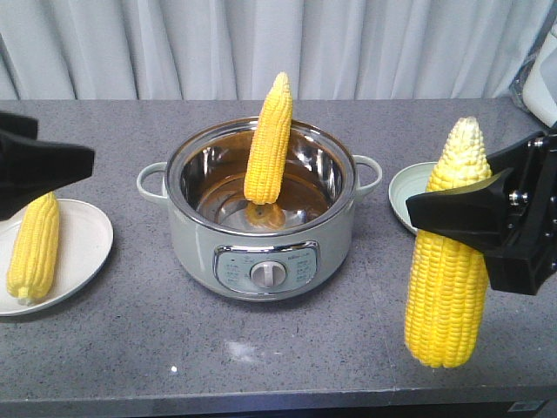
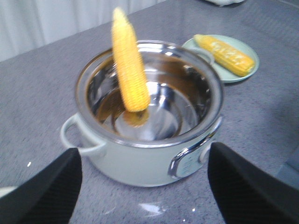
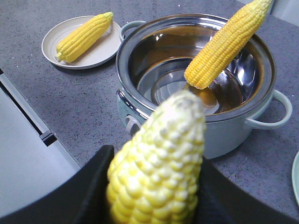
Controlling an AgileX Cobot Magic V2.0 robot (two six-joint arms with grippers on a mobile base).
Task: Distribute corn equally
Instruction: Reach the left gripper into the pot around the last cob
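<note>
In the right gripper [image 1: 461, 209], one corn cob [image 1: 446, 287] is hanging upright, tip up, with the jaws clamping its upper half above the grey counter [image 1: 287, 348]. A second cob [image 1: 268, 144] is leaning tip-up inside the steel pot [image 1: 261, 252], its base resting on the pot floor. A third cob [image 1: 33, 248] is lying on the white left plate [image 1: 87, 239]. The left wrist view is showing a fourth cob [image 2: 224, 55] lying on the green right plate [image 1: 407, 196]; the front view is hiding that cob behind the right gripper. The left gripper [image 1: 52, 165] is hovering over the left plate, fingers spread apart and holding nothing.
</note>
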